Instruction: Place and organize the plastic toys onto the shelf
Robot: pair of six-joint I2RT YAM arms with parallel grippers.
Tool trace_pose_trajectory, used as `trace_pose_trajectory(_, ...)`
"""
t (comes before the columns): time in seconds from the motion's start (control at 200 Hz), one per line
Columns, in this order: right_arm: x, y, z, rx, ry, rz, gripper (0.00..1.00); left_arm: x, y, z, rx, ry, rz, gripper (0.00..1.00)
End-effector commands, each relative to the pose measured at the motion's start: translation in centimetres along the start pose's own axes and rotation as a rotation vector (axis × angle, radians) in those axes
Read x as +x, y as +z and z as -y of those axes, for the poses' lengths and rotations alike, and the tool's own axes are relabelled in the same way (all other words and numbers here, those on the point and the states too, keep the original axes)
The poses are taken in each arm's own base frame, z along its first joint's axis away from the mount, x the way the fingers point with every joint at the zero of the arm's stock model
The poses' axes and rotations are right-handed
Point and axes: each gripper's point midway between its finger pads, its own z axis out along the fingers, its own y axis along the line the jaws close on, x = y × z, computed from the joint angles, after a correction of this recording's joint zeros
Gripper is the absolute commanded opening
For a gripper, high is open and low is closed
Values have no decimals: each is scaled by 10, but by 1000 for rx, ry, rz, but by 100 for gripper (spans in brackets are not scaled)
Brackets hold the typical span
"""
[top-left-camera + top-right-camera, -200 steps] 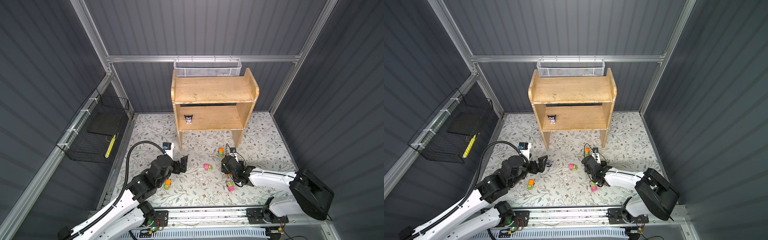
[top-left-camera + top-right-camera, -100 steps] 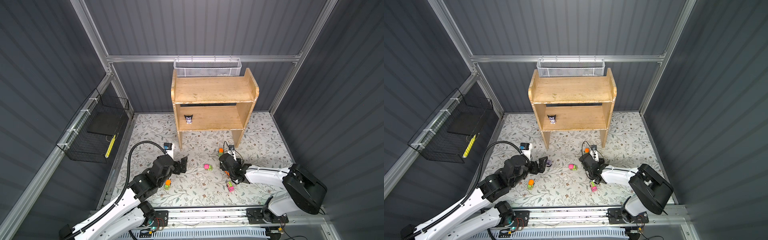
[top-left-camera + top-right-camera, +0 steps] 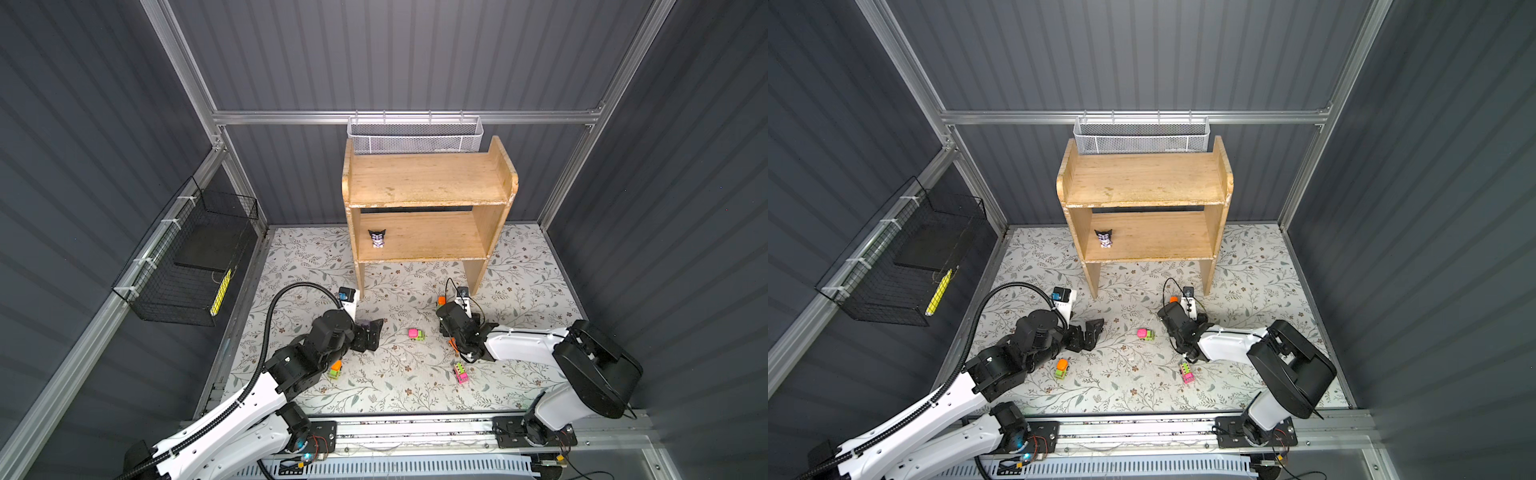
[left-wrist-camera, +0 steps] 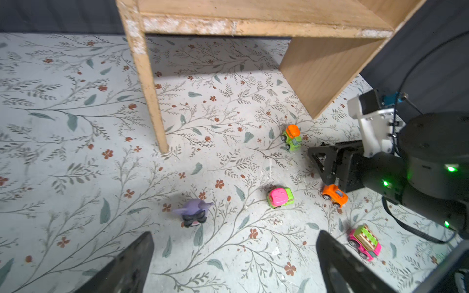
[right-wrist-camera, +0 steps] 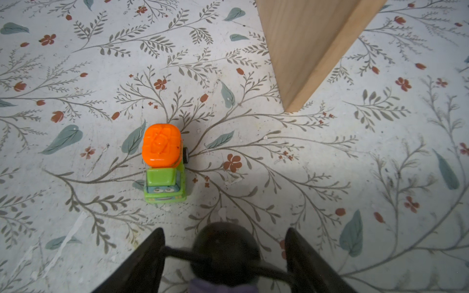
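The light-brown two-tier wooden shelf point(image 3: 428, 183) stands at the back of the floral-patterned floor mat point(image 3: 519, 291), its top board bare in both top views. A black wire basket point(image 3: 187, 270) hangs on the left wall; a white mesh basket point(image 3: 415, 139) hangs behind the shelf's top tier.

The left gripper point(image 4: 234, 234) hangs over the mat in front of the shelf's left leg, its fingers spread wide with nothing between them. The right gripper point(image 5: 224, 229) is down near the shelf's right leg; its fingers stand on either side of a black-headed pointy-eared figurine point(image 5: 225, 253) whose ear tips reach toward their inner faces; whether they already pinch it I cannot tell.

- A black-and-lilac figurine point(image 3: 377, 239) stands upright at the left end of the lower tier.
- A lilac-backed figurine point(image 4: 194, 213) sits on the mat just ahead of the left gripper, apart from its fingers.
- A green truck with an orange drum point(image 5: 163, 165) sits on the mat ahead of the right gripper, near the shelf's right leg, touching neither.
- A pink-topped green car point(image 3: 415, 334) rests between the two grippers.
- A small orange car point(image 4: 335, 195) sits just beside the right gripper.
- A pink car with a green striped load point(image 3: 460, 372) lies nearer the front edge of the mat.
- An orange-topped green car point(image 3: 336, 369) sits close beside the left arm point(image 3: 299, 361).
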Motion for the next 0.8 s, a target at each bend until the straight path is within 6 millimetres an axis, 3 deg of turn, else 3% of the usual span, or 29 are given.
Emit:
trace_pose_trajectory(0.0,-6,3,-1,8,25,9,73,7,2,16,97,33,-17,100)
trace_pose_trajectory(0.31,-5,9,0,22,22,6,69,11,6,15,91,39,-29,100)
trace_pose_trajectory(0.791,-4,17,1,35,15,-13,53,12,6,14,85,40,-31,100)
